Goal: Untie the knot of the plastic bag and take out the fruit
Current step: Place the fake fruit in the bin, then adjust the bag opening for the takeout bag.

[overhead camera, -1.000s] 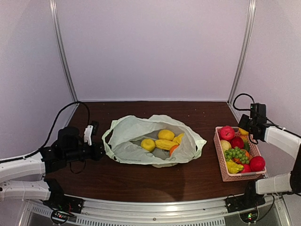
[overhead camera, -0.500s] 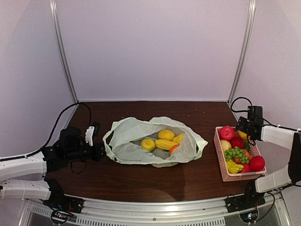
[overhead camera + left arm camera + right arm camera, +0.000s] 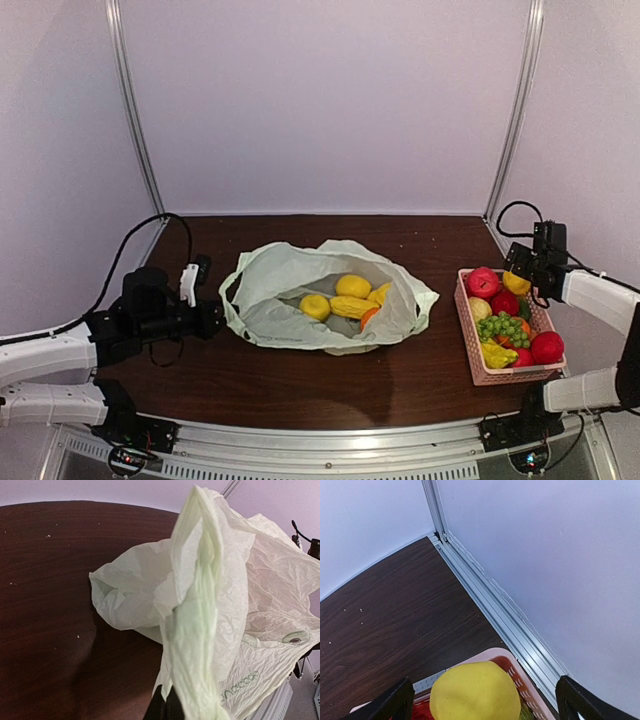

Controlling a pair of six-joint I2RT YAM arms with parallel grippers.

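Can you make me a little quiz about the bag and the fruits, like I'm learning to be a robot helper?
1. True or false: the plastic bag is tied shut.
2. Pick one: where does the green grape bunch lie? A inside the bag, B in the pink basket, C on top of the bag.
3. Short answer: which arm's jaws pinch the bag's handle?

Key
1. False. It lies open, with fruit showing inside.
2. B.
3. The left gripper.
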